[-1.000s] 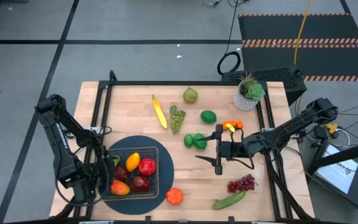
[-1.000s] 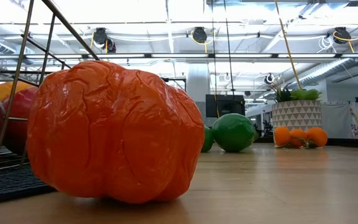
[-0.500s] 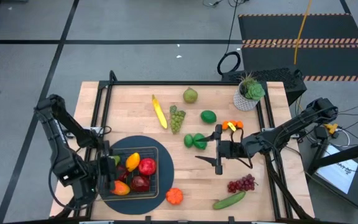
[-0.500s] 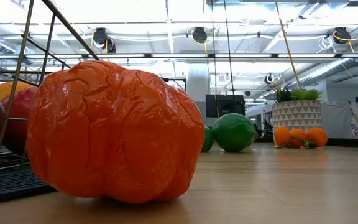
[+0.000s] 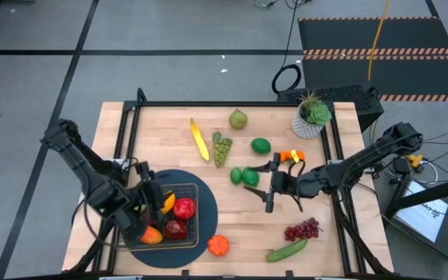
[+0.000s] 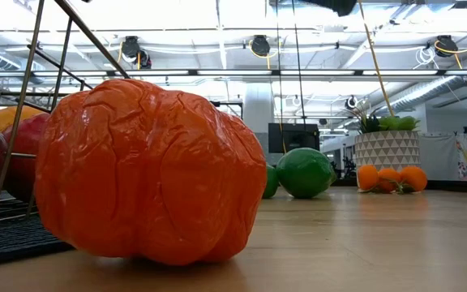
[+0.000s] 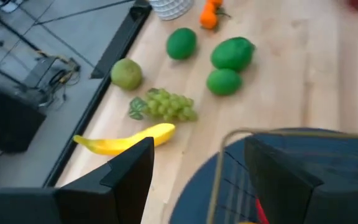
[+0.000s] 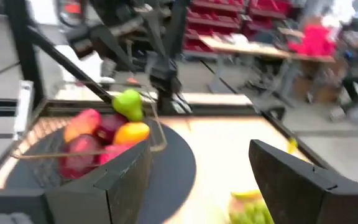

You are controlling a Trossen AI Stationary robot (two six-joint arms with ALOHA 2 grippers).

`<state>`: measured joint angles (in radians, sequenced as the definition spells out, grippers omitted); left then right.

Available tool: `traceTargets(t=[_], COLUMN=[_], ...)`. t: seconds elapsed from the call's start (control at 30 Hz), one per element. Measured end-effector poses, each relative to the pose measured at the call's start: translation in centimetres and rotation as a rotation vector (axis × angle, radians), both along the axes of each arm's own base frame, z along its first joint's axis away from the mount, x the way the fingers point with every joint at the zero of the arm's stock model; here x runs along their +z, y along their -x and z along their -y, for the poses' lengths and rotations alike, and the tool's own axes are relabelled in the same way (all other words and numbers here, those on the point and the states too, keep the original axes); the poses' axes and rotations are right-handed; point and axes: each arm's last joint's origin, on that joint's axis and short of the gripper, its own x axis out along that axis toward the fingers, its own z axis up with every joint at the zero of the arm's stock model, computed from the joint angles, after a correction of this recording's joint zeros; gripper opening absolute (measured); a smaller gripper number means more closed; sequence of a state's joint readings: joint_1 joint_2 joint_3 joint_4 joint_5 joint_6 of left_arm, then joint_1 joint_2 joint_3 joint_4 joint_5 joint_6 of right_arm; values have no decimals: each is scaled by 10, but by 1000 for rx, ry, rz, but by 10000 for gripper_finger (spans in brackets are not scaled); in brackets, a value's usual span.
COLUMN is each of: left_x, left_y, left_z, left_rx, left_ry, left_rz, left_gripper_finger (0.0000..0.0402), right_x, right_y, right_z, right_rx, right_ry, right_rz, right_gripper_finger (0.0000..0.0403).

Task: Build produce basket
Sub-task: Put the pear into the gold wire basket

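The basket (image 5: 169, 220) sits on a round dark mat (image 5: 205, 230) at the near left of the table (image 5: 341, 249), within easy reach of the left arm, and already holds two red apples (image 5: 183, 208), a yellow-orange pepper (image 5: 166, 202) and another orange-red piece (image 5: 151, 236). An orange pepper (image 5: 218, 246) lies on the wood just beside the mat, outside the basket.

The left gripper (image 5: 148, 204) hangs over the basket's far left corner. In the left wrist view its fingers (image 7: 129, 174) stand apart with nothing between them, so it looks to have no load and seems free to fetch another item.

The rest of the produce is spread across the table, well apart from the basket: the banana (image 5: 200, 140) and green grapes (image 5: 222, 147) toward the far middle, a pear (image 5: 238, 119), a lime (image 5: 260, 145), two green pieces (image 5: 245, 176) close together near the centre, small oranges (image 5: 291, 155), and purple grapes (image 5: 302, 229) with a cucumber (image 5: 287, 250) at the near right. A potted plant (image 5: 312, 114) stands in the far right corner.

The right gripper (image 5: 268, 189) hovers near the centre, just beside the green pair, fingers (image 8: 126, 180) spread and empty, pointed toward the basket. That placement suits a pick on the right half, which the left arm would reach less readily.
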<state>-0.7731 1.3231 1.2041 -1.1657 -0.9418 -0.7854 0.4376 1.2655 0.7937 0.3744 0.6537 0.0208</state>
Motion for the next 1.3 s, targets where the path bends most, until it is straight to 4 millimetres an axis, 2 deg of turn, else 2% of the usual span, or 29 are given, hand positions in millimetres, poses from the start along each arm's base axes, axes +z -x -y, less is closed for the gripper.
traceTargets(t=[0.2,0.37,0.57,0.7,0.87,1.07,1.17,1.3], left_x=[1,1,-4,-13,-12,-10,-15,-21], left_y=[-14,-22,-34,-31,-23,-14,-9,-4], left_z=[-16,-31,-46,-58,-77,-90,-95,-103], left_rx=[40,64,93,70,45,-161,-240,-246], left_ry=[-51,-107,-164,-224,-168,-94,-76,-79], left_rz=[-31,-77,-102,-146,-80,65,98,106], left_gripper_finger=[244,244,243,243,243,243,243,243], right_x=[-18,-49,-81,-94,-94,-88,-86,-77], right_y=[-2,3,13,18,15,9,7,-1], right_z=[2,7,32,52,69,84,88,86], right_rx=[-100,-132,-231,-294,-277,-202,-173,-98], right_ry=[-31,-73,-144,-155,-128,-128,-143,-177], right_rz=[-86,-147,-135,-96,-111,-73,-68,-75], right_gripper_finger=[265,265,265,265,265,265,265,265])
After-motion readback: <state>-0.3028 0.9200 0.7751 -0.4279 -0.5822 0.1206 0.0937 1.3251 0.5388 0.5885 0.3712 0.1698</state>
